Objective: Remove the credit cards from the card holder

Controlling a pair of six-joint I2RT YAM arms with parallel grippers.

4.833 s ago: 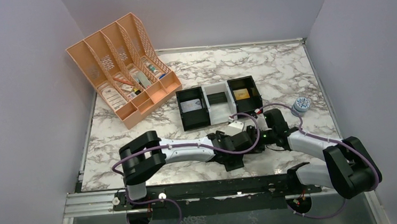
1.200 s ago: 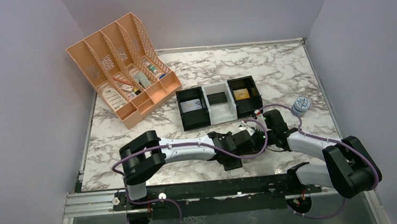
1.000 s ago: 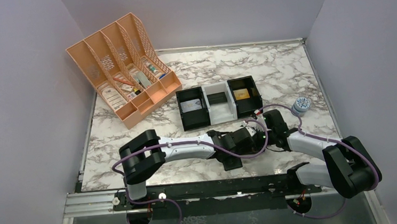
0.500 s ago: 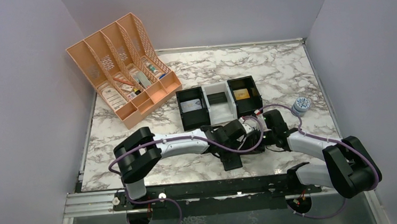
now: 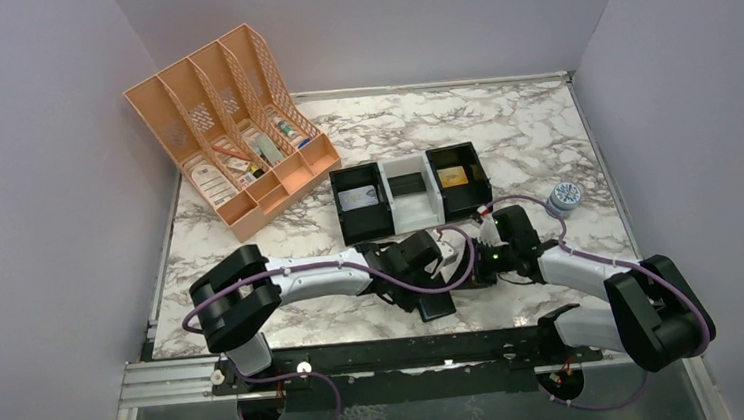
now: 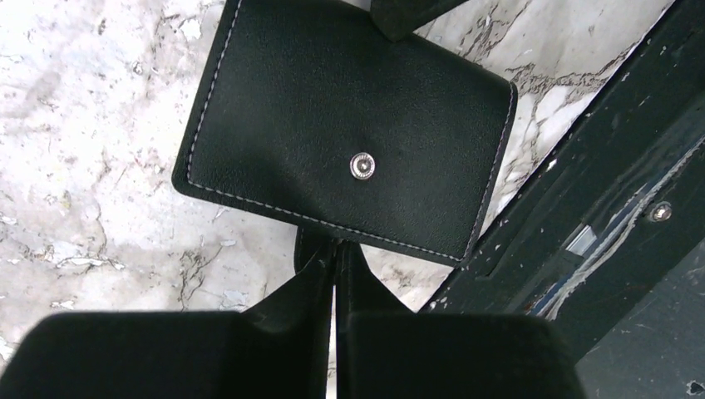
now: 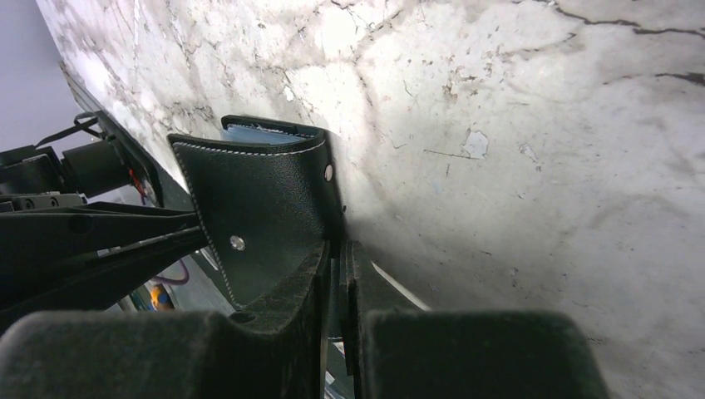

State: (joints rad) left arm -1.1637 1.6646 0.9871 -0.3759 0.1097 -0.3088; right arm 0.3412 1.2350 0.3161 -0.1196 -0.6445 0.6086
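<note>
Two grippers at black card holder (image 6: pixel 316 100) with silver snap stud (image 6: pixel 362 165): left gripper (image 6: pixel 335 248) closed tight at its stitched edge, right gripper (image 7: pixel 339 245) clamped on its flap.

The left arm (image 5: pixel 313 273) and right arm (image 5: pixel 584 274) wear pale grey-white shells over their long links, with chunky black housings at every joint. Nearest the rail (image 5: pixel 409 352), the shoulder blocks are black, boxy and round-cornered. A purple cable (image 5: pixel 519 196) runs along each arm in loose loops, down to the rail. At the end farthest from the rail, a small green light (image 5: pixel 493 255) glows on the right arm. The left gripper (image 6: pixel 335 249) and right gripper (image 7: pixel 337 249) have matte black fingers (image 6: pixel 291 316): broad blocks that taper to thin wedge tips.
</note>
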